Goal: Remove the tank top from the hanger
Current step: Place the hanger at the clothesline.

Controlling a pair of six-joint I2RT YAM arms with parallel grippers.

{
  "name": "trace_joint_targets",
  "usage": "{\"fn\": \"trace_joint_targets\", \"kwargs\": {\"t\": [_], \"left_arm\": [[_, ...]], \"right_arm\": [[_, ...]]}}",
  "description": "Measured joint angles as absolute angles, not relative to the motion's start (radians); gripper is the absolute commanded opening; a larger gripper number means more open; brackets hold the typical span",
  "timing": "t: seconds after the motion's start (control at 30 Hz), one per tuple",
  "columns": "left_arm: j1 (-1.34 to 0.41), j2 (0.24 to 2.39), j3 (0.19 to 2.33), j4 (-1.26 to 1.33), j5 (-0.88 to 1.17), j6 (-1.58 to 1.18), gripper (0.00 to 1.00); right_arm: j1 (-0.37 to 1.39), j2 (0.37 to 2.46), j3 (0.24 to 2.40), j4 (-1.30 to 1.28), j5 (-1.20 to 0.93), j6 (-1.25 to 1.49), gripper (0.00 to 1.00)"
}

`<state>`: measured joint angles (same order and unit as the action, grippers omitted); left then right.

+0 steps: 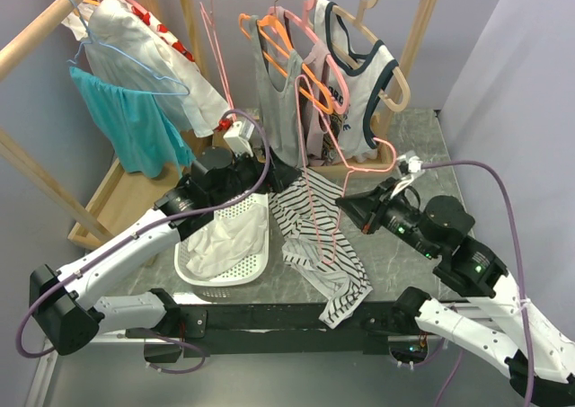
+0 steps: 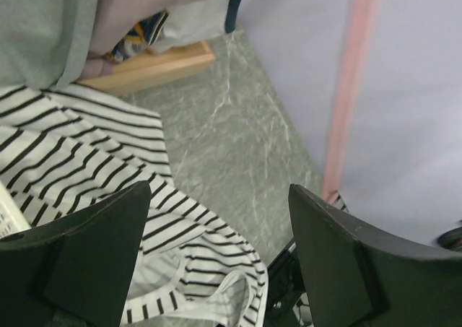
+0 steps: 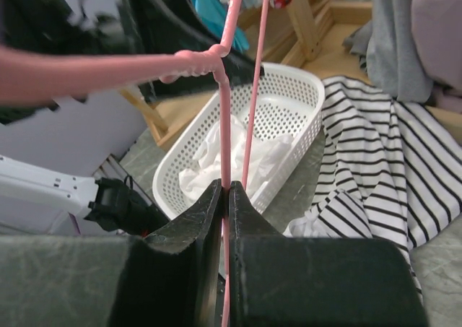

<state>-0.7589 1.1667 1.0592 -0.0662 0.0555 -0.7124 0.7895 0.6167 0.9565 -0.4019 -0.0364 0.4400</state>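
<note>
Two grippers, two jobs. Your right gripper (image 3: 226, 197) is pinched shut on the thin wire of the pink hanger (image 3: 225, 110). Your left gripper (image 2: 220, 219) stands wide with nothing between its fingers. The striped tank top (image 1: 314, 245) lies crumpled on the table (image 1: 395, 254) between the arms, its length running from under the left gripper toward the near edge. The left is nearer, but the cloth lies far below its fingers, already off the held wire.

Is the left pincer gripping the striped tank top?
No, the left pincer stands wide open above the striped tank top, holding nothing.
</note>
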Motion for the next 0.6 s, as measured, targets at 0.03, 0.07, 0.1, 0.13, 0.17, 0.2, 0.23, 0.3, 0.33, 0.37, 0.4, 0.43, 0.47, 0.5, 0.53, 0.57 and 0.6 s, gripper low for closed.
{"fn": "trace_joint_targets", "kwargs": {"t": [0.03, 0.07, 0.1, 0.13, 0.17, 0.2, 0.23, 0.3, 0.33, 0.37, 0.4, 0.43, 0.47, 0.5, 0.53, 0.57, 0.6], "left_arm": [[-0.759, 1.162, 1.046, -0.065, 0.056, -0.711, 0.81], [-0.759, 1.157, 1.033, -0.064, 0.06, -0.711, 0.8], [-0.759, 1.153, 1.019, -0.064, 0.067, -0.713, 0.79], [-0.759, 1.147, 1.003, -0.057, 0.079, -0.719, 0.79], [-0.76, 1.139, 0.983, -0.044, 0.093, -0.724, 0.79], [-0.763, 1.131, 0.965, -0.038, 0.103, -0.73, 0.79], [-0.77, 1.122, 0.941, -0.022, 0.114, -0.74, 0.79], [-0.791, 1.094, 0.892, -0.002, 0.13, -0.756, 0.83], [-0.802, 1.081, 0.877, 0.004, 0.134, -0.761, 0.84], [-0.817, 1.061, 0.858, 0.016, 0.134, -0.765, 0.85], [-0.834, 1.039, 0.842, 0.022, 0.133, -0.768, 0.87], [-0.852, 1.009, 0.827, 0.032, 0.126, -0.768, 0.89], [-0.867, 0.983, 0.814, 0.043, 0.118, -0.767, 0.99], [-0.884, 0.951, 0.802, 0.056, 0.107, -0.763, 0.99], [-0.902, 0.914, 0.789, 0.074, 0.098, -0.757, 0.99], [-0.918, 0.879, 0.776, 0.089, 0.089, -0.753, 1.0], [-0.933, 0.851, 0.767, 0.104, 0.08, -0.746, 1.0]], "right_arm": [[0.789, 0.617, 0.968, -0.408, -0.03, 0.44, 0.06], [0.789, 0.617, 0.981, -0.414, -0.021, 0.439, 0.06], [0.789, 0.617, 0.994, -0.421, -0.014, 0.439, 0.06], [0.789, 0.618, 1.012, -0.429, -0.007, 0.437, 0.06], [0.789, 0.622, 1.032, -0.434, -0.005, 0.436, 0.06], [0.789, 0.63, 1.052, -0.435, -0.001, 0.434, 0.06], [0.789, 0.639, 1.069, -0.434, 0.0, 0.431, 0.06], [0.789, 0.659, 1.09, -0.43, 0.0, 0.427, 0.06], [0.789, 0.669, 1.093, -0.426, -0.002, 0.425, 0.06], [0.789, 0.677, 1.093, -0.423, -0.005, 0.424, 0.06], [0.789, 0.689, 1.093, -0.422, -0.009, 0.424, 0.06], [0.789, 0.698, 1.093, -0.421, -0.011, 0.424, 0.06], [0.789, 0.707, 1.092, -0.419, -0.012, 0.424, 0.06], [0.789, 0.715, 1.092, -0.418, -0.016, 0.424, 0.06], [0.789, 0.721, 1.092, -0.416, -0.017, 0.424, 0.06], [0.789, 0.727, 1.092, -0.412, -0.019, 0.423, 0.06], [0.789, 0.734, 1.092, -0.41, -0.019, 0.422, 0.06]]}}
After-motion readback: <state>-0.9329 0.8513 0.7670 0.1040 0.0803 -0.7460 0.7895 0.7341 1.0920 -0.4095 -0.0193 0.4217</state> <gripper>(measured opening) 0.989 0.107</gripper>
